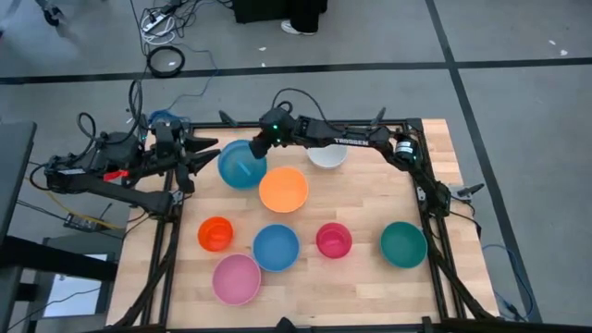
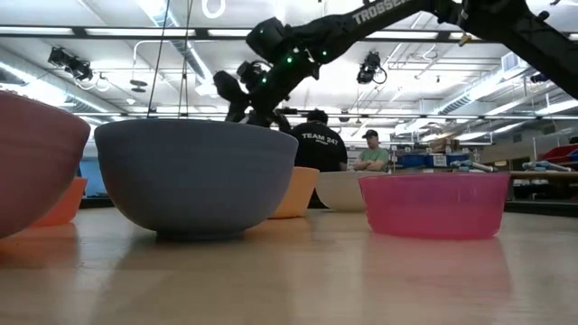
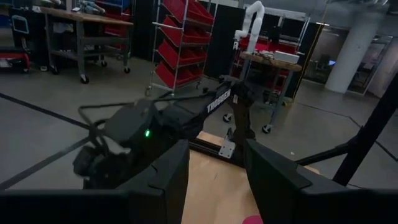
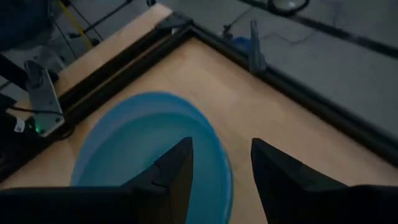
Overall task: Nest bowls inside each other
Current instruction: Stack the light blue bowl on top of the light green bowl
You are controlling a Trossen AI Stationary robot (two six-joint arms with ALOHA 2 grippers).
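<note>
wooden surface strewn with separate bowls, none nested yet.
we see the right gripper, fingers apart and empty, poised over the large blue bowl's rim, likely to grasp it; left gripper waits part open beside.

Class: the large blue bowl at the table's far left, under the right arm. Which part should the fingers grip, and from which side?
Probably the rim, from above. The large blue bowl sits upright, mouth up, its wall too wide to span. The open right gripper hangs over its far edge, so one finger could go inside and one outside.
</note>
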